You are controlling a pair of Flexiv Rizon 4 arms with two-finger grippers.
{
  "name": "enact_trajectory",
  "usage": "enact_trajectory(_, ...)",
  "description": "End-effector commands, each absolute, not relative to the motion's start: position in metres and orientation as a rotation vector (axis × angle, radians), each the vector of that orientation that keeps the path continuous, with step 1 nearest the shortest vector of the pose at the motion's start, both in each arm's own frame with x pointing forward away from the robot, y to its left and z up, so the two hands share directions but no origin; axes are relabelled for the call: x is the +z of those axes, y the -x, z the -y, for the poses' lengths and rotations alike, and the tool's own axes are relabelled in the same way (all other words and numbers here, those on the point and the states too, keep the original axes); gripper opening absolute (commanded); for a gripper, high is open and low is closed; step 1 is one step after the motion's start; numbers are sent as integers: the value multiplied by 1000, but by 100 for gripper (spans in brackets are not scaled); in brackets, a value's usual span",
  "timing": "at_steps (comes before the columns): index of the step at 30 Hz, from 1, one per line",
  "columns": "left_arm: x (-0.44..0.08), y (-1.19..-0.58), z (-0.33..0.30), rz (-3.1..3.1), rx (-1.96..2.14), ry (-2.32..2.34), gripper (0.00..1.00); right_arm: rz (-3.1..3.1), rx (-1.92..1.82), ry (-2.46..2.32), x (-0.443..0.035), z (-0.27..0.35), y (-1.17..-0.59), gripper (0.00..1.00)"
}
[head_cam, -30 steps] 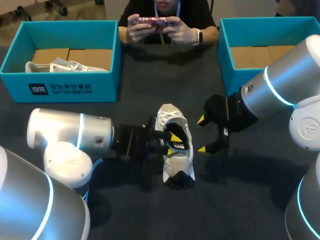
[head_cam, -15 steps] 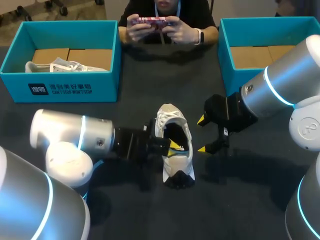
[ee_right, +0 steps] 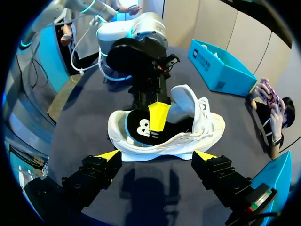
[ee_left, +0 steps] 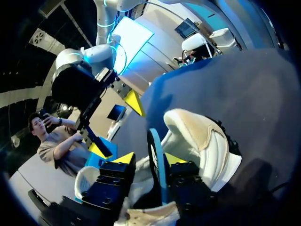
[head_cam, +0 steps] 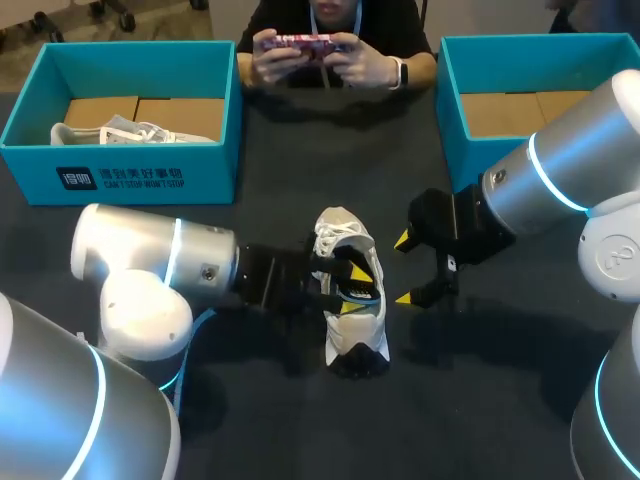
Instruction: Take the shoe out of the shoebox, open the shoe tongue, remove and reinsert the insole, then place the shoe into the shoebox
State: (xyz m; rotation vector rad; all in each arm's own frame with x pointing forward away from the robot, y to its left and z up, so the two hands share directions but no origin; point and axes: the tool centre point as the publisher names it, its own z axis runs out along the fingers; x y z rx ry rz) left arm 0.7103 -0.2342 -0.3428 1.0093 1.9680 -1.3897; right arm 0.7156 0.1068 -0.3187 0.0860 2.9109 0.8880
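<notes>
A white sneaker lies on the dark table, toe away from me, its tongue folded back. My left gripper reaches into the shoe's mouth from the left, open. In the left wrist view the black, blue-edged insole stands on edge between the left gripper's spread fingers, with a gap only on the left side. My right gripper hangs open just right of the shoe. From the right wrist, the sneaker lies ahead of that gripper, with the insole showing at the heel under one left fingertip.
A teal shoebox at the back left holds another white shoe. A second teal shoebox stands at the back right, behind my right arm. Bare table lies in front of the sneaker.
The left fingers closed inside the shoe, then spread apart again. The left arm shifted a little to the right. Shoe and right arm have not moved.
</notes>
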Motion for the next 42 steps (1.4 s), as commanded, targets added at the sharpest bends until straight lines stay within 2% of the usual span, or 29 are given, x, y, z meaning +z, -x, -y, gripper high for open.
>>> enact_trajectory(1, -333, -709, 224, -1974, -1383, -1022, 51, -2909, 888, -86, -319, -107, -715, 100)
enact_trajectory(8, -311, -709, 218, -1973, -1370, -1053, 54, -2909, 888, -86, -319, -107, -715, 100)
enact_trajectory(11, -304, -708, 215, -1989, -1356, -1083, 63, -2909, 888, -86, -319, -107, -715, 100)
enact_trajectory(13, -303, -707, 214, -2003, -1357, -1102, 75, -2909, 888, -86, -319, -107, -715, 100)
enact_trajectory(28, -308, -704, 232, -2019, -1405, -1131, 70, -2909, 888, -86, -319, -107, -715, 100)
enact_trajectory(30, -307, -701, 231, -2020, -1411, -1143, 72, -2909, 888, -86, -319, -107, -715, 100)
enact_trajectory(35, -300, -702, 223, -2025, -1412, -1156, 84, -2909, 888, -86, -319, -107, -715, 100)
enact_trajectory(42, -291, -704, 215, -2042, -1411, -1181, 92, -2909, 888, -86, -319, -107, -715, 100)
